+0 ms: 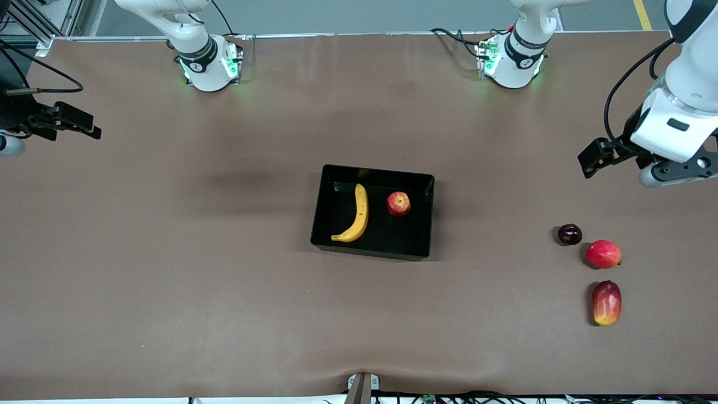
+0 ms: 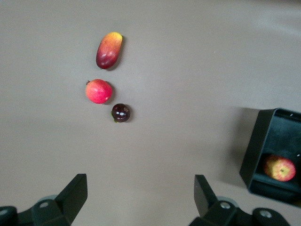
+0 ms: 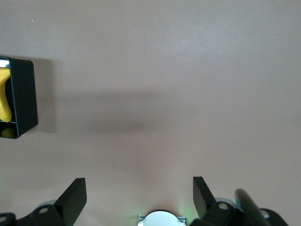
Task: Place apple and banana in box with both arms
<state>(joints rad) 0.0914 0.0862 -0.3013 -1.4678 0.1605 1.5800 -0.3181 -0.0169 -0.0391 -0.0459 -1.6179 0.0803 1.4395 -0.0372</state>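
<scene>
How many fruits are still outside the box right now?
3, in a cluster toward the left arm's end of the table: a dark plum-like fruit, a pinkish-red round fruit and, nearest the front camera, a mango. None seems hidden.

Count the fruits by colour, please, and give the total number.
Yellow: 1, the banana in the box.
Red: 3, the apple in the box, the round pinkish-red fruit and the red-and-yellow mango on the table.
Dark purple: 1, the small dark fruit.
Total: 5

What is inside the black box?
Inside the box lie the banana and the apple, side by side, not touching. The floor under each fruit is covered.
</scene>
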